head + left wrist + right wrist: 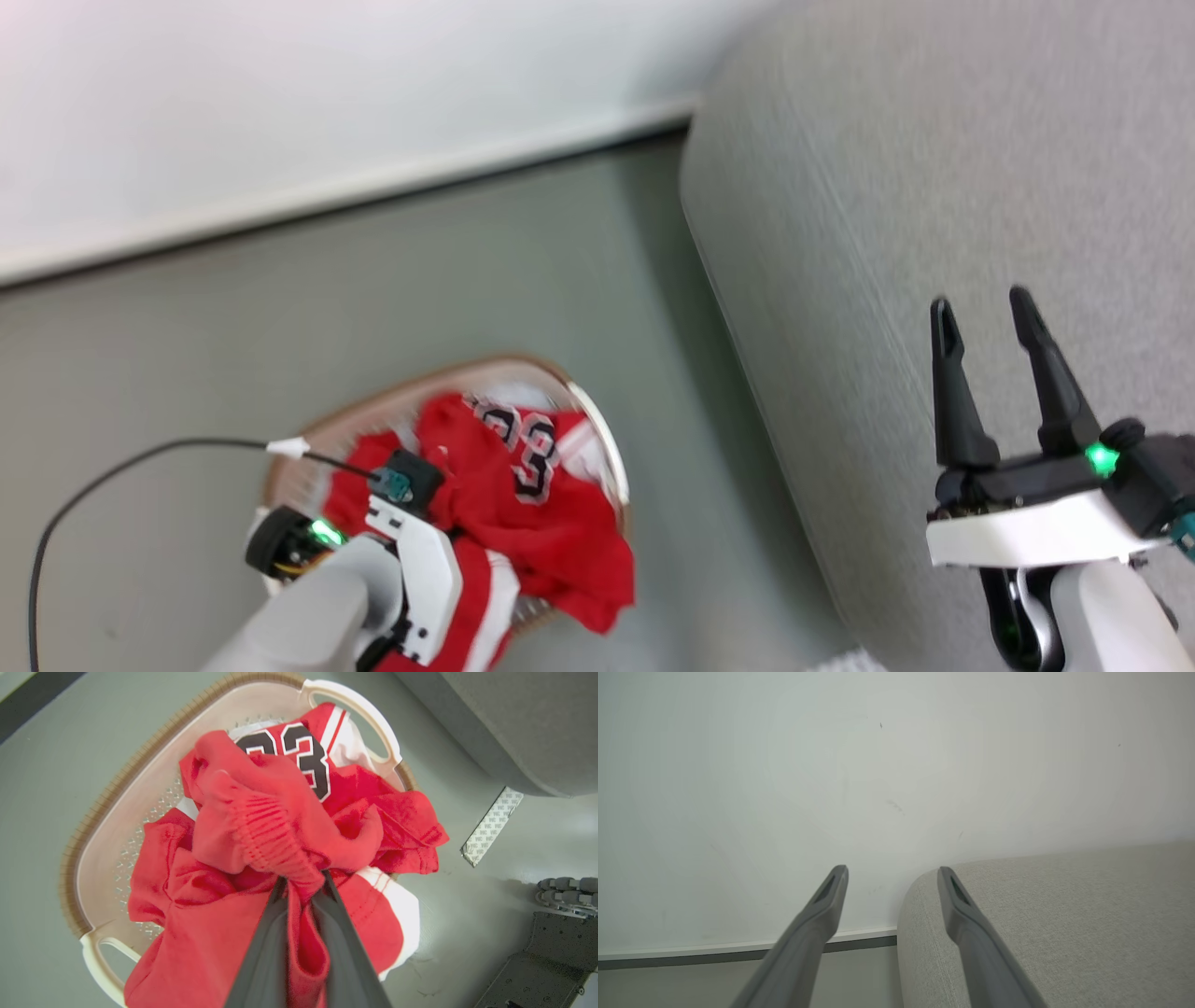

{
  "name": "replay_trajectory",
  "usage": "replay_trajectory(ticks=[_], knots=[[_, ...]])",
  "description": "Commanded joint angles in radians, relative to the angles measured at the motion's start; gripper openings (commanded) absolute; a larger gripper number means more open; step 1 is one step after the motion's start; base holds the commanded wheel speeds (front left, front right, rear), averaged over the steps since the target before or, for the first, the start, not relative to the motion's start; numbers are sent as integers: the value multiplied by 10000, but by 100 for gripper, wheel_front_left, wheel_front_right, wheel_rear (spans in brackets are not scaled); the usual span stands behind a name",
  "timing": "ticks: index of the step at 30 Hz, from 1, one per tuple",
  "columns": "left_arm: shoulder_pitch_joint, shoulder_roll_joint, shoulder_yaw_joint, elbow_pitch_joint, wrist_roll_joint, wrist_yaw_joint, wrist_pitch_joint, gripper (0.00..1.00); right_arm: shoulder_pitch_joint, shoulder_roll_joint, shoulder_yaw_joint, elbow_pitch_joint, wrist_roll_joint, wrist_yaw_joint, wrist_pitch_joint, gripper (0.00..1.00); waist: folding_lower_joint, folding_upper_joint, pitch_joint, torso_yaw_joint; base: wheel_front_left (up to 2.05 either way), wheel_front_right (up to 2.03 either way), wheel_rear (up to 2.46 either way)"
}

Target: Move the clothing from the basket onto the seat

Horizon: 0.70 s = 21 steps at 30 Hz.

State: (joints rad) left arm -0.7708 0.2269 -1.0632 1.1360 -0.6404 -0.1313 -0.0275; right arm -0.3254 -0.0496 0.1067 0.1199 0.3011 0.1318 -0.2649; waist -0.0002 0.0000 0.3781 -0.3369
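Observation:
The red clothing (532,504) with a black "23" is heaped in the cream basket (411,392) on the floor at lower left, one fold hanging over the rim. In the left wrist view my left gripper (302,882) is shut on a bunched fold of the clothing (261,826), above the basket (140,788). In the head view the left gripper's fingers are hidden in the cloth. My right gripper (982,308) stands open and bare over the grey seat (934,168) at right; in the right wrist view the right gripper (892,872) points past the seat (1064,914) edge at the wall.
A white wall with a skirting board (355,187) runs behind the grey floor (233,327). A black cable (121,467) trails from my left wrist. A strip of printed tape (490,826) lies on the floor by the seat's base. Part of my wheeled base (551,952) shows at lower right.

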Motion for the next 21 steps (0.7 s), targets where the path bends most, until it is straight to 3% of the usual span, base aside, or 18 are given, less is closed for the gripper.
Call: replay_trajectory(ticks=[1,14,21], knots=[[263,-104,133,70,-176,21,-305,0,249,-62,-16,76,-56,-19,7,100,2,0,-1223,626,0,0,0],[747,-903,955,-756,-1058,74,-2191,0,1223,-727,154,374,250,-19,8,100,2,0,-3256,1514,0,0,0],[621,-822,1624,-2326,-1258,405,-2365,0,1583,-876,281,350,435,-21,9,100,2,0,-3915,1849,0,0,0]])
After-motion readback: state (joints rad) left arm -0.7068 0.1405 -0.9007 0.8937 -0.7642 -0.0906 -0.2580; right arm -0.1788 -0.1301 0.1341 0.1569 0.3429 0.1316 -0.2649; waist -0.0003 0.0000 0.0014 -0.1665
